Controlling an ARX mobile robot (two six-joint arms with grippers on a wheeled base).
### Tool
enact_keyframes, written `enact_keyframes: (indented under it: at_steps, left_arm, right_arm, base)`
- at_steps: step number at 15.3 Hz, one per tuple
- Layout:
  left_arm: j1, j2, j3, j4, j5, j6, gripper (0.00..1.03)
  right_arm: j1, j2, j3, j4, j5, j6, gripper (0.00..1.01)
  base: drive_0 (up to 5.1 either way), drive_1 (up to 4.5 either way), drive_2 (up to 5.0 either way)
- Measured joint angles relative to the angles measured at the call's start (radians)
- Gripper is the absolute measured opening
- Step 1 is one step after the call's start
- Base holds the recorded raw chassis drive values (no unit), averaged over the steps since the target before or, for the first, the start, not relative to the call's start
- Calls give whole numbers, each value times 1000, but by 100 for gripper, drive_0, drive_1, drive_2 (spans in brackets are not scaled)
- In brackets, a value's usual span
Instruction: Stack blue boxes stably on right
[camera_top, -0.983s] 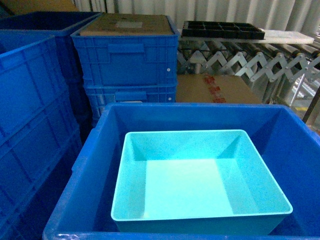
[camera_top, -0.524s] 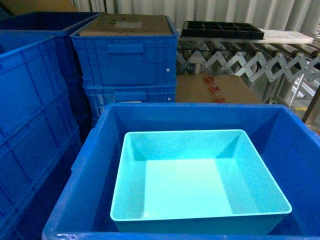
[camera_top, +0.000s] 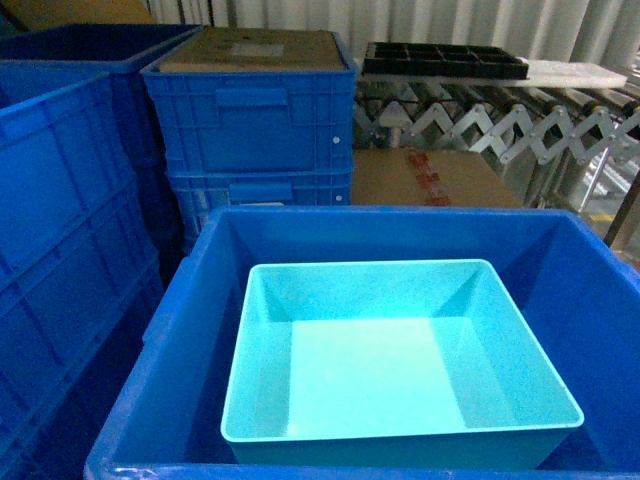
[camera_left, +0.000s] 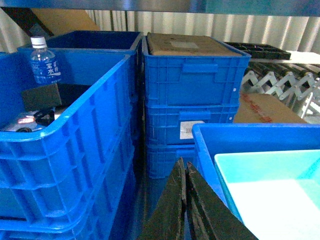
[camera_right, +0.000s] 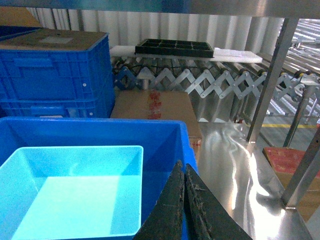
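One light turquoise blue box (camera_top: 400, 360) sits empty inside a large royal-blue tub (camera_top: 200, 270) right in front of me. It also shows at the lower right of the left wrist view (camera_left: 270, 190) and at the lower left of the right wrist view (camera_right: 75, 190). My left gripper (camera_left: 185, 165) is shut with nothing in it, held level in front of the gap left of the tub. My right gripper (camera_right: 181, 166) is shut and empty too, over the tub's right wall. Neither gripper appears in the head view.
Ribbed royal-blue crates (camera_top: 250, 130) are stacked behind the tub and another tall crate (camera_top: 60, 220) stands on the left, holding a water bottle (camera_left: 45, 60). A cardboard box (camera_top: 430, 180), a roller conveyor (camera_top: 500, 110) and a black tray (camera_top: 445, 60) lie behind. A shiny steel surface (camera_right: 235, 165) spreads right.
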Motion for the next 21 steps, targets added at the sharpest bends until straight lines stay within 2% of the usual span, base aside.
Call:
enact_keyframes:
  at_steps: [1, 2, 3, 4, 10, 11, 17, 18, 21]
  left_arm:
    - [0, -16, 0, -12, 0, 0, 2]
    - [0, -64, 1, -79, -1, 0, 2]
    - [0, -172, 0, -205, -4, 0, 2]
    - [0, -185, 5, -174, -1, 2, 2]
    - [0, -185, 0, -195, -2, 2, 2]
    - [0, -185, 0, -195, -2, 2, 7]
    - [0, -185, 0, -195, -2, 2, 91]
    - [0, -185, 0, -195, -2, 3, 100]
    - [0, -185, 0, -195, -2, 2, 98]
  right_arm:
    - [0, -16, 0, -16, 0, 0, 2]
    - [0, -32, 0, -32, 0, 0, 2]
    - [0, -57, 0, -66, 0, 0, 2]
    - [0, -165, 1, -220, -1, 0, 2]
    - [0, -211, 1, -221, 0, 0, 2]
    - [0, -211, 1, -221, 0, 0, 11]
    - [0, -211, 1, -221, 0, 0, 97]
    - [0, -211, 1, -221, 0, 1, 98]
    - [0, -211, 1, -221, 0, 1, 98]
  base:
    - [0, 0, 0]
    - [0, 0, 0]
    - [0, 0, 0]
    - [0, 0, 0]
    - [0, 0, 0]
    - [0, 0, 0]
    - [0, 0, 0]
    - [0, 0, 0]
    - [0, 0, 0]
